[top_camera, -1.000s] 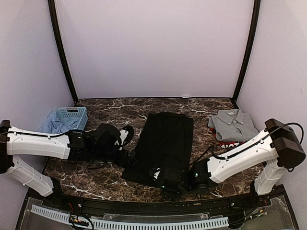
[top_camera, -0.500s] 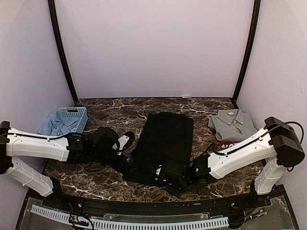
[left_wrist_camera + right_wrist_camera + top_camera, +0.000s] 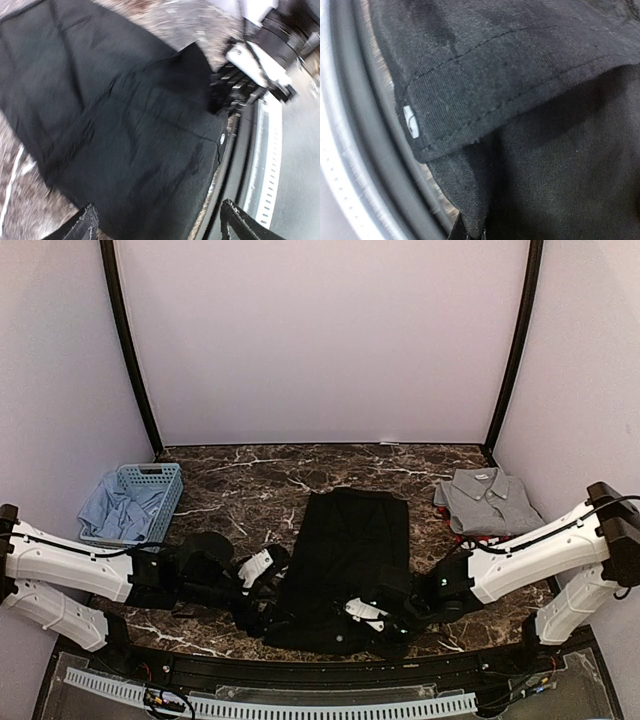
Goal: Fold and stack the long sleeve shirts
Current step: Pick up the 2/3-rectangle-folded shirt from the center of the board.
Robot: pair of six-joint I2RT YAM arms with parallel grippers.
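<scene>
The large black shirt [image 3: 345, 555] lies flat and lengthwise in the middle of the table. My right gripper [image 3: 378, 618] is at its near right corner and is shut on a pinched fold of the hem [image 3: 470, 210], next to a small pale button [image 3: 411, 121]. My left gripper [image 3: 262, 585] hovers at the near left corner. Its fingers are spread wide over the black shirt [image 3: 125, 130] with nothing clamped between them. The grey shirt [image 3: 487, 500] sits folded at the right on top of the red-edged one [image 3: 468, 538].
A light-blue lattice basket [image 3: 150, 480] holding pale blue cloth [image 3: 115, 512] stands at the far left. The table's metal front rail [image 3: 260, 165] runs right beside the shirt's near hem. Dark marble surface [image 3: 250, 480] shows around the shirts.
My right gripper has shut on the black shirt's near hem and shifted right. My left arm has swung down toward the near left corner. The whole shirt has slid slightly toward the front rail.
</scene>
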